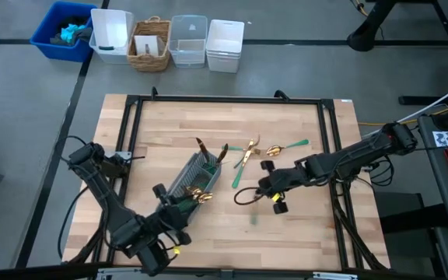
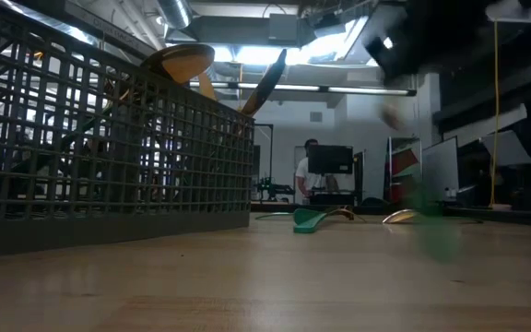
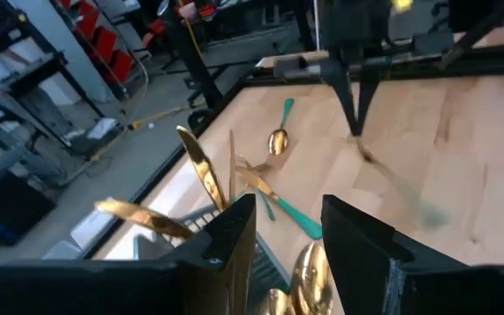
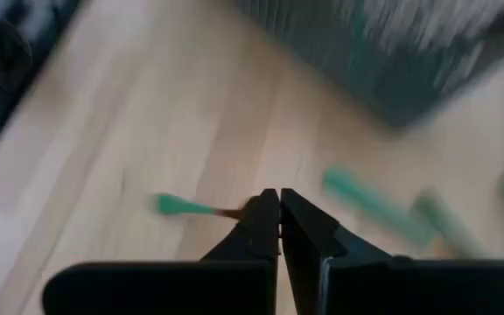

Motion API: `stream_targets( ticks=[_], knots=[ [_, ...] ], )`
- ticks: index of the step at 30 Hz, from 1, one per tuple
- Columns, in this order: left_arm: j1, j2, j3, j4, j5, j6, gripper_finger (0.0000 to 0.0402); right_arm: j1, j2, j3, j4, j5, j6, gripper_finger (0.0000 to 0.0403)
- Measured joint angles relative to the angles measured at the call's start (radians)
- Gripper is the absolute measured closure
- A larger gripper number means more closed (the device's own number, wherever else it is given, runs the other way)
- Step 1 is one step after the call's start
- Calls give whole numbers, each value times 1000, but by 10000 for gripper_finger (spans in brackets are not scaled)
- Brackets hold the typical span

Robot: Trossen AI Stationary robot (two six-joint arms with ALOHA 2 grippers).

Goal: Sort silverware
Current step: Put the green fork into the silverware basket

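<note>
Right wrist view: green-handled utensil [image 4: 186, 206] between closed right tool [image 4: 278, 210] tips.

A lab: framed wooden table [image 1: 302, 225], storage bins [image 1: 188, 40], monitor [image 2: 330, 160] behind

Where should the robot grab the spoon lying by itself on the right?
Grip the spoon by its slim green handle, near the middle, coming straight down from above: it lies flat, handle pointing away from the other pieces. The right tool, nearest, is shut on another utensil; the left tool hangs open over the caddy.
</note>
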Motion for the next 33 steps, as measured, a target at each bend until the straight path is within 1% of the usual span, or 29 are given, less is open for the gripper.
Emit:
stream_targets(
  ticks=[4,8,12,16,19,23,27,33],
  knots=[
    [-22,0,0,-53,-2,-118,279,0,0,103,71,6,-120,388],
    [-35,0,0,-59,-3,-122,279,0,0,199,131,13,-233,398],
    [-34,0,0,-59,-3,-119,279,0,-1,254,215,48,-329,397],
    [-32,0,0,-59,-3,-118,279,-2,0,260,306,149,-431,400],
    [-32,0,0,-59,-4,-113,279,-15,21,261,409,207,-507,400],
    [-32,0,0,-58,-10,-114,279,-54,76,261,497,215,-593,401],
    [-32,0,0,-58,-10,-112,279,-103,129,261,507,224,-648,400],
    [-32,0,0,-58,-10,-90,279,-157,215,261,506,233,-678,400]
  ],
)
